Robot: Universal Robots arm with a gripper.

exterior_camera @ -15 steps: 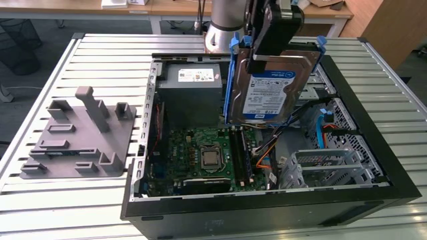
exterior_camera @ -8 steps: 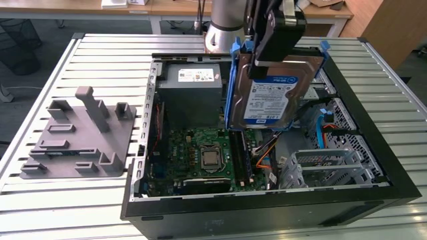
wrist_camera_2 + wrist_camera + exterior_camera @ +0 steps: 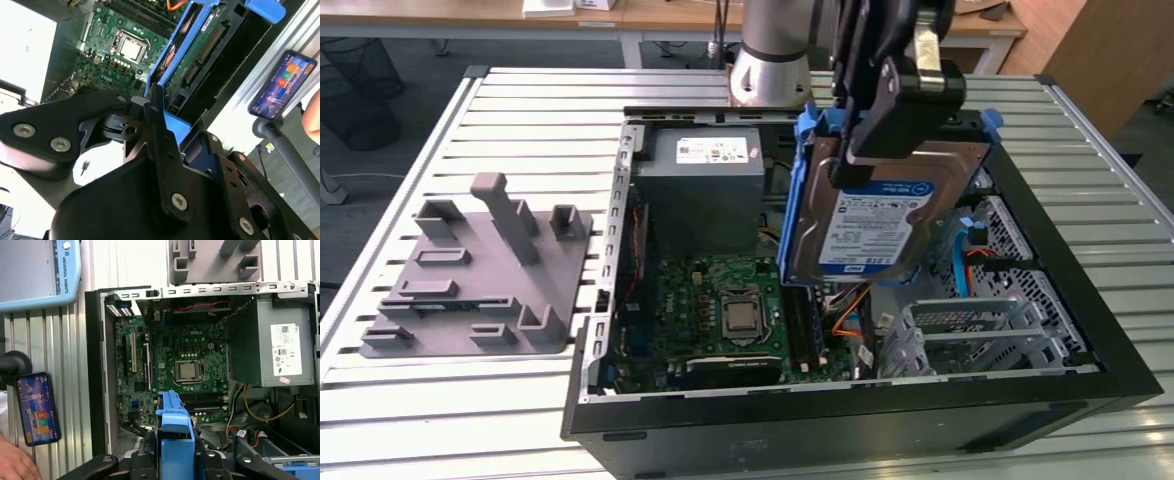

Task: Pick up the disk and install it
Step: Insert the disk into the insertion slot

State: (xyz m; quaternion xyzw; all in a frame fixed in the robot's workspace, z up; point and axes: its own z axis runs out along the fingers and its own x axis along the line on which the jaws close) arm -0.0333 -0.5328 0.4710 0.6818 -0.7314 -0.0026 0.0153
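Note:
The disk [image 3: 874,225], a silver hard drive with a white-and-blue label in a blue carrier bracket, hangs tilted on edge above the open computer case [image 3: 854,410]. My gripper [image 3: 878,148] is shut on its upper part, over the case's middle and toward the exterior view's right. In the second wrist view the disk [image 3: 187,55] runs edge-on away from the black fingers [image 3: 152,107], above the motherboard. In the first wrist view the blue bracket [image 3: 175,432] sticks out between the jaws at the gripper [image 3: 175,462].
Inside the case lie a green motherboard [image 3: 727,310], a grey power-supply box [image 3: 707,170] and a metal drive cage [image 3: 987,330]. A grey fixture plate [image 3: 474,270] sits at the exterior view's left. Beside the table are a phone on a stand [image 3: 37,407], a hand [image 3: 15,465] and a pendant [image 3: 37,270].

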